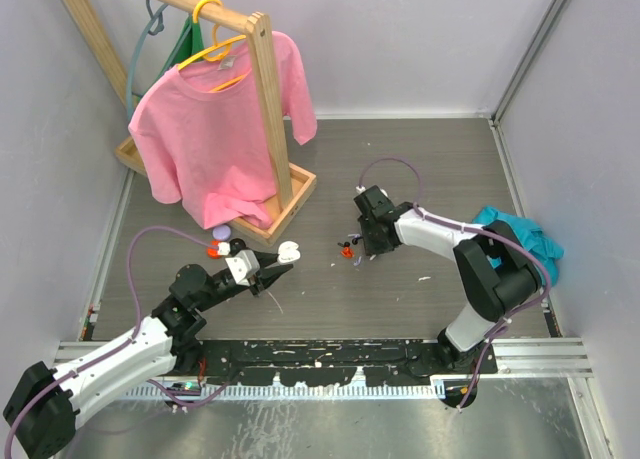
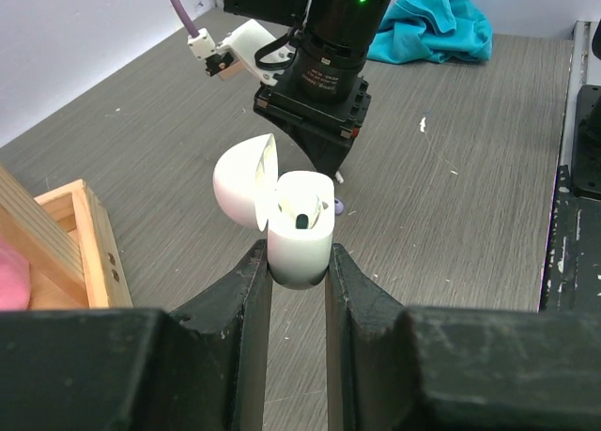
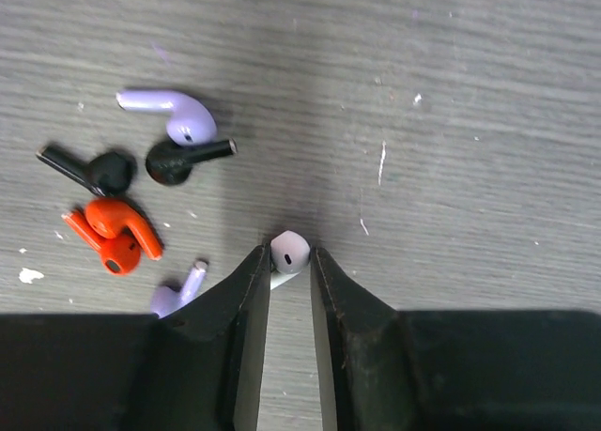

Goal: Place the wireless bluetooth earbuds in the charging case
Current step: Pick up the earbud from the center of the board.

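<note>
Desk of grey wood grain carries everything, and the gap that matters runs across its middle. The right pincer stands near the left pincer but apart from it, tip pointing down at the desk just beyond the case's open mouth. The left pincer is closed tight on the lower half of the white charging case, one finger on each side. The case's long axis follows those fingers, so its mouth faces away from the left arm and toward the right one. Its lid is swung to one side, baring the sockets. A dark spot sits in one socket; whether that is an earbud I cannot tell. The right pincer is nearly closed, pinching the round head of a white earbud at its very tips, with the stem slanting back between the fingers. Whether the earbud is clear of the desk I cannot tell. By my reading, the stem must turn toward the mouth before going in. The loose earbuds, purple, black and orange-red, lie clustered beside that pincer
</note>
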Motion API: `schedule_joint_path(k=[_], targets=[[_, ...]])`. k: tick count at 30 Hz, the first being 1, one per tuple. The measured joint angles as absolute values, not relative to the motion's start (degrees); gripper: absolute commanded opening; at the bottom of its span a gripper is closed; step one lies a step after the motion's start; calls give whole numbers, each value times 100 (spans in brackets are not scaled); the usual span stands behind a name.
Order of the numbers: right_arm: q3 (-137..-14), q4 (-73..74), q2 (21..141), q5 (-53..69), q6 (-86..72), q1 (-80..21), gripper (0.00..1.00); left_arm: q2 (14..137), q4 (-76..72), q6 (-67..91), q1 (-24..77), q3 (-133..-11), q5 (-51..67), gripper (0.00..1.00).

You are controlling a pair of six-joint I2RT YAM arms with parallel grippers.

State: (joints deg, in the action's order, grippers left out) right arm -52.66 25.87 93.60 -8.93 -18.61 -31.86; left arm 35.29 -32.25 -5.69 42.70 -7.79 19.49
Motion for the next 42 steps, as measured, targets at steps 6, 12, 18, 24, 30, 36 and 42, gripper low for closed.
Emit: schedule_joint_path(k=[6, 12, 18, 24, 30, 36, 42], targets=[[-5247, 2775, 9323, -851, -1874, -3129, 35, 3529, -3225, -569, 4270, -779, 1992, 0], [-5247, 2773, 9325, -694, -1820, -3013, 35, 3529, -3223, -569, 4270, -779, 1999, 0], [-5238, 2727, 9336, -548, -1763, -2893, 31, 3544, -3218, -569, 4270, -779, 2049, 0], [-5236, 2714, 9338, -499, -1667, -2864, 28, 3557, -3216, -569, 4270, -779, 2099, 0], [-5227, 2679, 9336, -460, -1621, -2847, 23, 3568, -3205, -565, 4270, -779, 2130, 0], [-5074, 2556, 9172, -443, -1581, -2842, 21, 3562, -3221, -539, 4270, -779, 2176, 0], [-4954, 2545, 8536, -530, -1496, -2971, 21, 3612, -3299, -495, 4270, -779, 2178, 0]])
